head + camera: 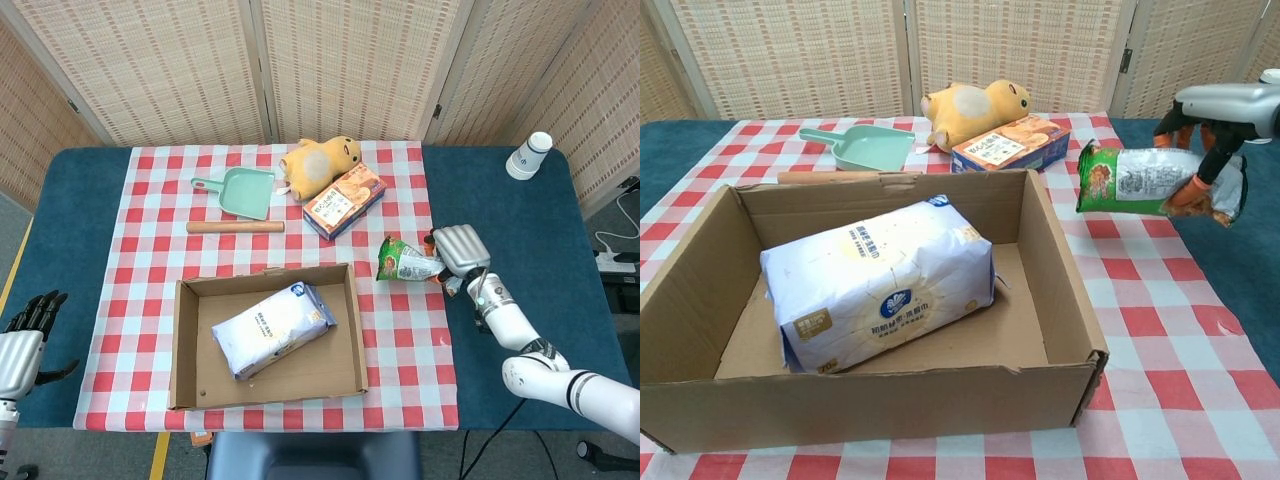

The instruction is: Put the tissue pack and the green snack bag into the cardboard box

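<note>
- Head view: the tissue pack (pixel 272 329) lies inside the cardboard box (pixel 186 345) on the checked counter (pixel 150 250). To the box's right, the right hand (pixel 459 256) grips the green snack bag (pixel 405 262) towards its near end, fingers closed on it. The left hand (pixel 25 330) rests at the counter's left edge, fingers apart, holding nothing.
- Chest view: the green snack bag (pixel 1150 181) hangs clear of the cloth, roughly level, beside the cardboard box (pixel 1065 290) but not yet over it. The fingers (pixel 1193 189) grip its body, short of the crimped right end.
- Judgement: the bag looks light, crinkly and slippery; holding it towards one end lets it sag or swing, so a firm grip on the body suits it.
</note>
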`<action>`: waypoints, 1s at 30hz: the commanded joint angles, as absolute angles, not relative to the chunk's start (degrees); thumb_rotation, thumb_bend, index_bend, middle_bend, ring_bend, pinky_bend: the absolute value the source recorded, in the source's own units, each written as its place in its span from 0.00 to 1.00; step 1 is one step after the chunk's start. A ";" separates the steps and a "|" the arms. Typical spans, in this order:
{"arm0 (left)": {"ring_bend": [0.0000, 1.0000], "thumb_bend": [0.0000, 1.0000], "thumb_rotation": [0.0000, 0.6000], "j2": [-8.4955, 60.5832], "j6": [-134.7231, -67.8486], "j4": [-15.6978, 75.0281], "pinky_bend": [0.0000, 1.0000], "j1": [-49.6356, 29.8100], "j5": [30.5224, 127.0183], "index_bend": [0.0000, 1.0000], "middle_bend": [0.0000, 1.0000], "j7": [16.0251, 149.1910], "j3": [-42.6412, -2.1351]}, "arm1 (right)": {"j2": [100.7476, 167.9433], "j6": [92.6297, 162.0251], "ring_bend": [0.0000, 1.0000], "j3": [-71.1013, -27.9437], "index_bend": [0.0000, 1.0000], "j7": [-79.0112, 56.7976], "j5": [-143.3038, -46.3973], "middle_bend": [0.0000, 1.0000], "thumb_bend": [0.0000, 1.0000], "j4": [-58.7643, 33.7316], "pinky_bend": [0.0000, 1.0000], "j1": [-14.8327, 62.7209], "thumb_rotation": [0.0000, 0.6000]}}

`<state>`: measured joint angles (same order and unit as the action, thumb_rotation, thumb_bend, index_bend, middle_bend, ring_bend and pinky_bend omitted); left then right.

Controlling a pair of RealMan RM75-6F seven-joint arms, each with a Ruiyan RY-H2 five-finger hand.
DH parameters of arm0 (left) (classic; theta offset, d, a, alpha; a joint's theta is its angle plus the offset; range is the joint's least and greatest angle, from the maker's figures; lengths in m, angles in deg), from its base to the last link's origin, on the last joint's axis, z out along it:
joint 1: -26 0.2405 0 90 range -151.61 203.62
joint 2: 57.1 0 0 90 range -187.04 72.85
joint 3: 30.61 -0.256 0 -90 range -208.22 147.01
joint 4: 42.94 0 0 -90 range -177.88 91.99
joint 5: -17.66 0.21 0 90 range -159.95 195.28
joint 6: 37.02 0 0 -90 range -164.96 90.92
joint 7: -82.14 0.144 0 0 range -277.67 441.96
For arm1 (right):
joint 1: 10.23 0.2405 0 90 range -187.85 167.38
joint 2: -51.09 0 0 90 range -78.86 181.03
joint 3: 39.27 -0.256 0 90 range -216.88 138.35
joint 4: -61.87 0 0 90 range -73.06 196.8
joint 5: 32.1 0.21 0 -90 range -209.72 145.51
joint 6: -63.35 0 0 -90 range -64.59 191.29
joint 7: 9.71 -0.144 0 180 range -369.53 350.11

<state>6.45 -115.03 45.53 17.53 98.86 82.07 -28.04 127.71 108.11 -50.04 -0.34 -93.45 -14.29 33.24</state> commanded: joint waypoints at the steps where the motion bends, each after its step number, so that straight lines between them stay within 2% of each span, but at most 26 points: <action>1: 0.00 0.17 1.00 6.30 -115.13 45.88 0.18 17.59 98.89 0.05 0.01 82.28 -28.07 | 122.67 112.26 0.41 -52.32 0.67 3.04 -93.64 0.44 0.08 -22.01 0.58 33.28 1.00; 7: 0.00 0.17 1.00 6.17 -115.39 46.21 0.18 17.68 99.18 0.05 0.01 82.27 -28.15 | 118.60 115.40 0.42 -53.96 0.67 7.22 -93.96 0.44 0.08 -31.65 0.59 34.10 1.00; 13: 0.00 0.17 1.00 6.09 -115.42 45.99 0.18 17.71 99.15 0.05 0.01 81.72 -28.09 | 119.14 117.40 0.42 -54.80 0.67 9.96 -94.91 0.44 0.08 -35.60 0.59 35.67 1.00; 18: 0.00 0.17 1.00 6.02 -115.40 45.73 0.19 17.71 99.05 0.05 0.01 81.16 -27.97 | 121.08 117.21 0.42 -54.86 0.67 10.17 -96.44 0.44 0.08 -35.78 0.59 37.33 1.00; 30: 0.00 0.17 1.00 6.15 -115.12 45.16 0.19 17.60 98.78 0.05 0.01 80.60 -27.82 | 124.36 115.78 0.42 -52.86 0.67 -3.43 -109.59 0.44 0.07 -30.68 0.59 38.85 1.00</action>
<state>6.15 -115.12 45.15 17.60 98.77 80.60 -27.82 123.65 115.68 -53.26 -1.55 -107.77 -31.79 38.49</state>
